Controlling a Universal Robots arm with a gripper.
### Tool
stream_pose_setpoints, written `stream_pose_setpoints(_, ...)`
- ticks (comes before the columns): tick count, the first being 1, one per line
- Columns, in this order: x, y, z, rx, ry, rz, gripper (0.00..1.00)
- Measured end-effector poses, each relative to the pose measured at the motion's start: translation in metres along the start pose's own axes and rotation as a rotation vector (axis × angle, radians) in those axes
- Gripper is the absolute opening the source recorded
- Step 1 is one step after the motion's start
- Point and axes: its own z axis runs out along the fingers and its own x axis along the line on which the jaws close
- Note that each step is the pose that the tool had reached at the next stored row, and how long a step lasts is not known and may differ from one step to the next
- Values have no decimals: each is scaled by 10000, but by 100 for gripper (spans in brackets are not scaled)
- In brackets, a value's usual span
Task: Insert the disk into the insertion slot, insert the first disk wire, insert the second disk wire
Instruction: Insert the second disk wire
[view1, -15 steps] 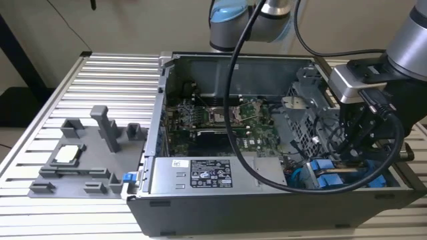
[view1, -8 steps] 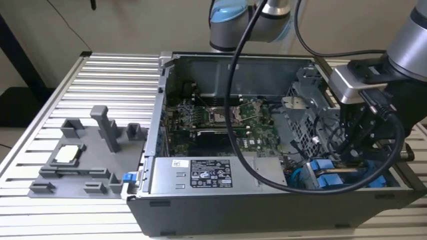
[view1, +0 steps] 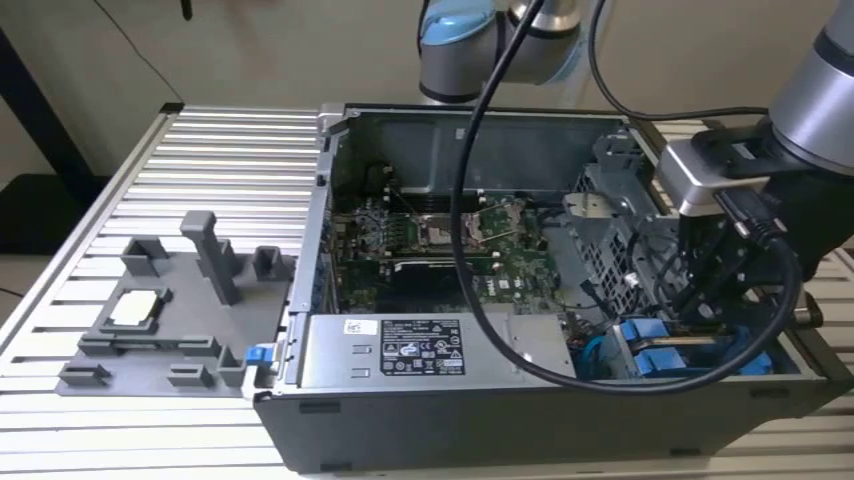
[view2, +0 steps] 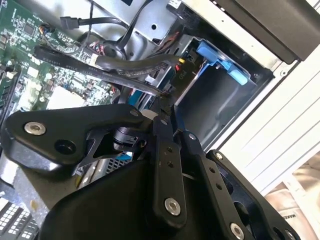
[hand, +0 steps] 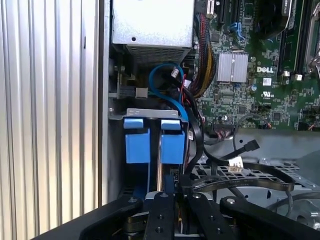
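Black pincer (hand: 170, 200) linkage fills foreground, finger state cannot be told; just beyond its tip the disk (hand: 171, 142) in blue carrier sits seated in the insertion slot (hand: 152, 114), black cable (hand: 240, 186) alongside.

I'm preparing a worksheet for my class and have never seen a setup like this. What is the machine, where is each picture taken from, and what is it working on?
It is a robot arm reaching into an open computer case that lies on a ribbed metal table. One picture comes from a camera standing off the arm; the other two come from cameras riding near its wrist, looking past the black gripper. In the first wrist view, two bright blue carrier tabs sit side by side in the grey drive cage, beside the green circuit board. A grey parts holder rests on the table. Whether the gripper holds anything, I cannot tell.
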Motion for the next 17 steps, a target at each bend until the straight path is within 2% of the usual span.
stream_pose_setpoints(1, 1, 0, 6, 2, -30, 22, 16)
stream_pose_setpoints(5, 1, 0, 18, 15, -309, 115, 16)
stream_pose_setpoints(9, 4, -4, 19, -37, -318, 129, 16)
stream_pose_setpoints(12, 11, -9, 20, -175, -311, 145, 16)
stream_pose_setpoints(13, 13, -11, 20, -194, -310, 149, 16)
stream_pose_setpoints(17, 17, -23, 23, -197, -309, 165, 16)
